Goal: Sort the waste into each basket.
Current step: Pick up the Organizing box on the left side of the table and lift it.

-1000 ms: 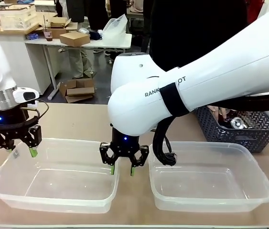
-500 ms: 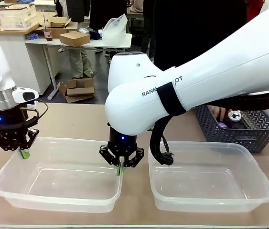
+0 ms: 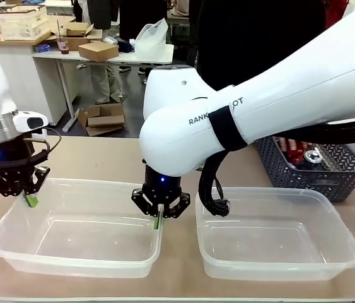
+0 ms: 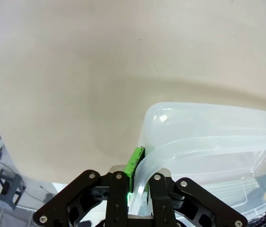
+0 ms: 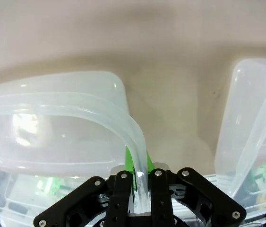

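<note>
Two clear tubs stand side by side on the table. My left gripper (image 3: 32,202) is shut on the left rim of the left tub (image 3: 76,262); the left wrist view shows its green pads (image 4: 135,161) pinching that rim (image 4: 208,125). My right gripper (image 3: 157,222) reaches across and is shut on the same tub's right rim (image 5: 66,90). The right tub (image 3: 278,268) holds nothing and shows again in the right wrist view (image 5: 251,118). A silver can (image 3: 314,156) and something red (image 3: 292,151) lie in the dark basket. No bottle shows.
The dark grey lattice basket (image 3: 328,180) stands at the back right, behind the right tub. My right arm's large white body spans the middle and right of the front view. A person in dark clothes stands across the table.
Both grippers went from open, straddling the left tub's rims, to shut on them. The tub has shifted slightly and sits a little higher. The silver can in the dark basket has moved.
</note>
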`<state>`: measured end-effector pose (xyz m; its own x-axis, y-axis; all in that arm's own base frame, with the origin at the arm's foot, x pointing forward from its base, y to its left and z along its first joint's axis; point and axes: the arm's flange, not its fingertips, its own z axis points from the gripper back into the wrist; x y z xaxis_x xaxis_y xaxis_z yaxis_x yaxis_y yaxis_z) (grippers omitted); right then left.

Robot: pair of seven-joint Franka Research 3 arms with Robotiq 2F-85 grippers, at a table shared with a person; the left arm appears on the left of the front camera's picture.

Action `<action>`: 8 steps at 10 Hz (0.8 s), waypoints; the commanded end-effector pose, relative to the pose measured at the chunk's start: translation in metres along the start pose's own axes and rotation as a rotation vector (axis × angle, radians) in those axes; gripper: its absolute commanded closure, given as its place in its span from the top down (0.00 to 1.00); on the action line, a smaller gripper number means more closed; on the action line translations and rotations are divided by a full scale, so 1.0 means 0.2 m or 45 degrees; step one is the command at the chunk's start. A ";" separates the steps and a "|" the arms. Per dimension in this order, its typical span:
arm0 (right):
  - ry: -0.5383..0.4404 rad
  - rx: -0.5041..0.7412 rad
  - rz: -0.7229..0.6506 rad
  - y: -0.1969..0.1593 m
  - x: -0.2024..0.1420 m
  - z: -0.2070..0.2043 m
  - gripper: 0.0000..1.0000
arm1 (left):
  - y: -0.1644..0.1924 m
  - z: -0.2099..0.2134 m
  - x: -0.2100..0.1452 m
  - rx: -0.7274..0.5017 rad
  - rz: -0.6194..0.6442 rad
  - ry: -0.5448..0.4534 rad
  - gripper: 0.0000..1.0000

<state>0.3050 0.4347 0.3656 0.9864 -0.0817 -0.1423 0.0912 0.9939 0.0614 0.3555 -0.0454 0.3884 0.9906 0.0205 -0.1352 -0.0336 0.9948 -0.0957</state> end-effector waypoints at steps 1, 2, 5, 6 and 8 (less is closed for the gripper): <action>0.055 0.015 -0.026 -0.06 -0.03 0.13 0.00 | -0.01 -0.06 -0.39 -0.044 0.044 -0.100 0.00; 0.104 -0.025 -0.058 -0.10 -0.03 0.31 0.00 | -0.05 0.13 -0.37 -0.057 0.036 -0.112 0.00; 0.086 -0.146 -0.045 -0.11 -0.07 0.81 0.00 | -0.05 0.69 -0.36 0.002 0.158 -0.280 0.00; 0.123 -0.189 -0.058 -0.11 -0.08 0.93 0.00 | -0.05 0.87 -0.36 -0.027 0.135 -0.296 0.00; 0.116 -0.186 -0.043 -0.11 -0.07 0.92 0.00 | -0.01 1.14 -0.32 -0.157 0.164 -0.262 0.00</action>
<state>0.3082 0.4140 0.5717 0.9761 -0.0873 -0.1989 0.0938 0.9953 0.0235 0.2962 -0.0539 0.6036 0.9919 0.1069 0.0687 -0.0927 0.9786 -0.1839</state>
